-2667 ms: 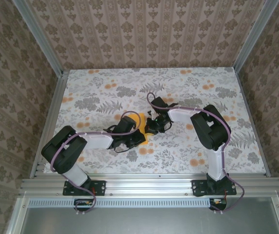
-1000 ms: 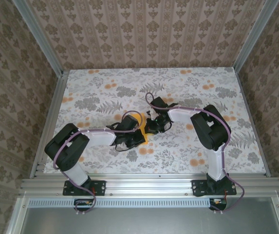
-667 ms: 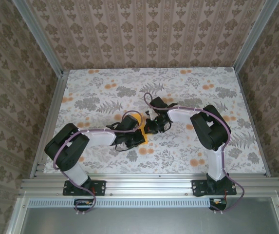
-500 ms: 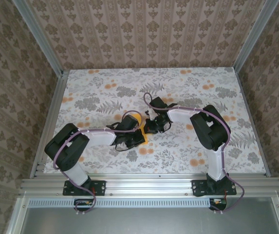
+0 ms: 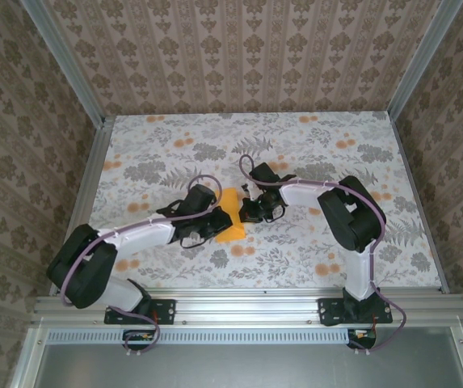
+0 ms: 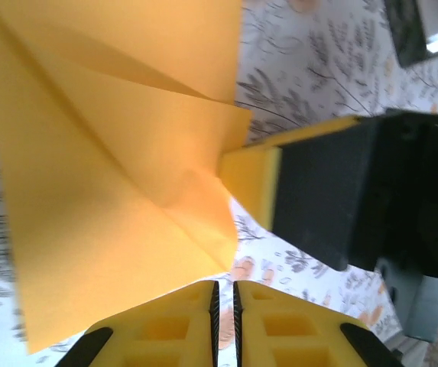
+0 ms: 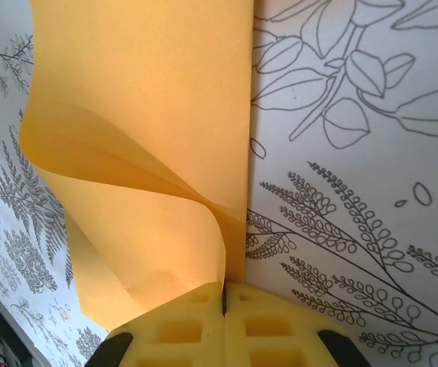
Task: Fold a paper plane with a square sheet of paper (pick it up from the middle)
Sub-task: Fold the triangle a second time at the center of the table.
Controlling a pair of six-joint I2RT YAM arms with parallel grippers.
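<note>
left arm (image 5: pixel 142 234) stretched low across the flowered counter (image 5: pixel 336 145), left claw (image 6: pixel 222 294) pads barely parted just beside the creased square sheet of paper (image 5: pixel 230 220), right arm (image 5: pixel 348 214) folded back inward, right claw (image 7: pixel 224 294) pressed together on the sheet's edge, one flap curling up, sheet lying mid-counter between both claws

Folded sheet of paper (image 5: pixel 231 225): flat on the bench (image 5: pixel 320 145), near its middle, between the two pincers.
Left pincer (image 6: pixel 222 302): just left of the sheet, tips at its near edge.
Right pincer (image 7: pixel 224 294): on the sheet's right side, the sheet's edge between its fingertips.
Pincers: close together, the sheet's width apart.
</note>
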